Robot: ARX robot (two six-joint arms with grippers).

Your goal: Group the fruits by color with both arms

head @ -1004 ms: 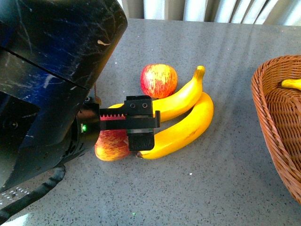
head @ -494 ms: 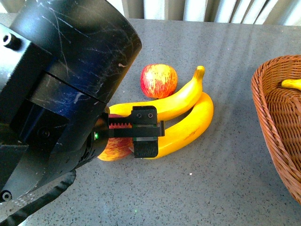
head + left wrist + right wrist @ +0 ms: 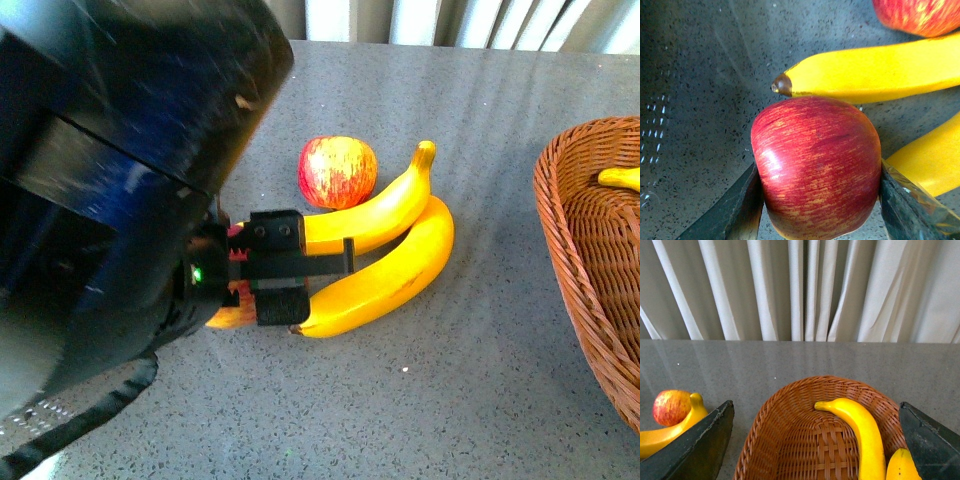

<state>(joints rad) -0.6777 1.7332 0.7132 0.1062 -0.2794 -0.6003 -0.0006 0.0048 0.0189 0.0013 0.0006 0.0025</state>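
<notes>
My left gripper [image 3: 272, 290] is shut on a red apple with yellow streaks [image 3: 817, 165], gripped between both fingers [image 3: 737, 210]; in the front view only a sliver of this apple [image 3: 228, 316] shows behind the arm. Two yellow bananas [image 3: 385, 275] lie side by side on the grey table, touching that apple. A second red apple [image 3: 338, 171] sits just beyond them. My right gripper [image 3: 815, 450] is open above a wicker basket [image 3: 790, 440] that holds two bananas [image 3: 860, 430].
The wicker basket [image 3: 590, 270] stands at the right edge of the grey table [image 3: 450, 400]. My left arm's dark body [image 3: 110, 180] fills the left of the front view. Pale curtains [image 3: 800, 290] hang behind the table.
My left gripper has drawn slightly left with the apple, and the arm body has shifted, covering more of the apple in the front view. Bananas and far apple have not moved.
</notes>
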